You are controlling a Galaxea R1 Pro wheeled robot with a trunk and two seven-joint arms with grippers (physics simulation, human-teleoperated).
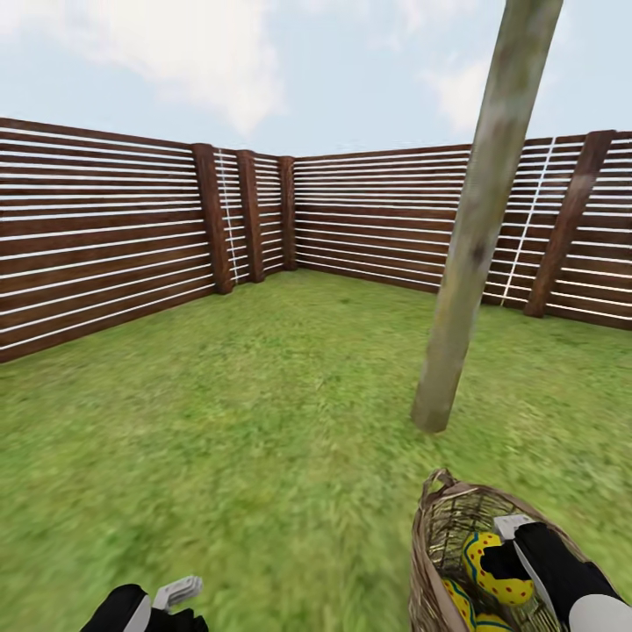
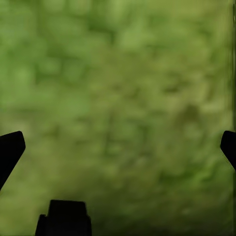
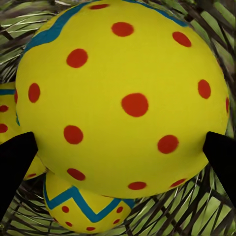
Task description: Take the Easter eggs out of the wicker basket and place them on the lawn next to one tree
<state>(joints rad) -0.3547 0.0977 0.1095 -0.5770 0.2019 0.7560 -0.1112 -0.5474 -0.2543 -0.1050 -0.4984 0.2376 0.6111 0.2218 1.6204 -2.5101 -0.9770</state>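
The wicker basket (image 1: 443,553) sits on the lawn (image 1: 263,421) just near the tree (image 1: 465,290), so each egg needs only a short carry. The right gripper (image 1: 513,549) reaches into the basket, fingers (image 3: 17,162) pressed against either side of the top egg (image 3: 123,93): bright yellow, red-dotted, blue-banded, with two more eggs beneath it. The left gripper (image 2: 118,147) hangs wide open over grass, away from the basket.

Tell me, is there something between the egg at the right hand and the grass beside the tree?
Only the wicker basket wall. The top egg, flanked by the right hand, sits inside it; beyond the rim, the lawn up to the tree looks bare.
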